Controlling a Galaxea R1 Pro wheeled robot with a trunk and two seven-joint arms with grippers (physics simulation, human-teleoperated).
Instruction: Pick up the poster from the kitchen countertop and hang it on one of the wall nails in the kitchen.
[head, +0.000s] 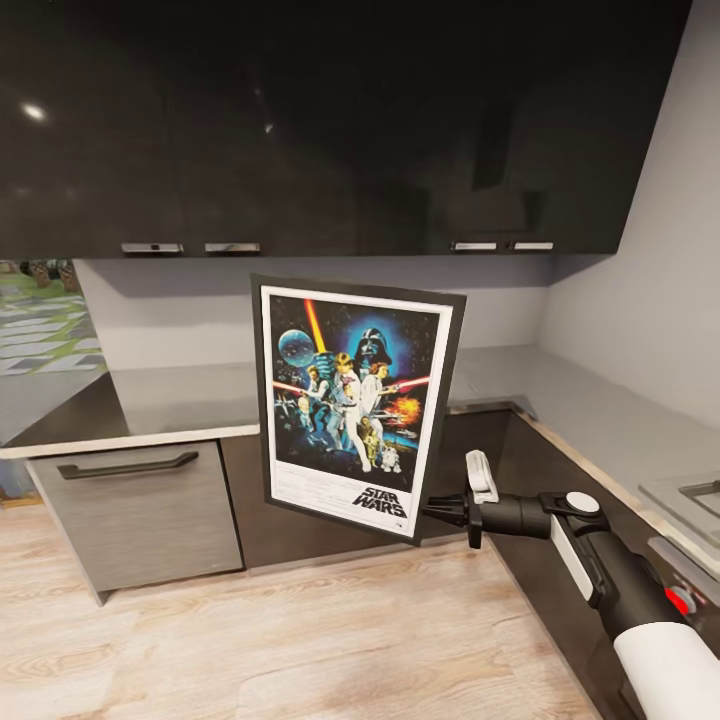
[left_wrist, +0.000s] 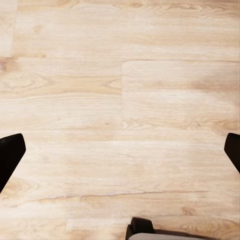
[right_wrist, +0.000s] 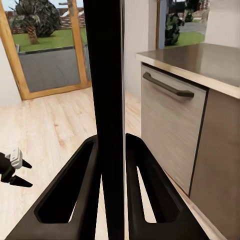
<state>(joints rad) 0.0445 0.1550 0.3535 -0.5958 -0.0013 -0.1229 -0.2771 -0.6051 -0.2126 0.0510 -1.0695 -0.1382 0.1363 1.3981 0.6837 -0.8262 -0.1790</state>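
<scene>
Black pincer fingers (right_wrist: 95, 190) of the right arm are clamped on the edge of the black-framed, white-bordered Star Wars poster (head: 355, 405), held upright clear of the matte grey L-shaped bench (head: 180, 395). Carrying is underway; next, find a wall nail. Left pincer (left_wrist: 120, 150) hangs wide open, holding nothing.

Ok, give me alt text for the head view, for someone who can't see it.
The right gripper holds the poster upright by its lower right corner, above the wood floor. Behind it run the grey kitchen countertop and glossy black upper cabinets.
</scene>
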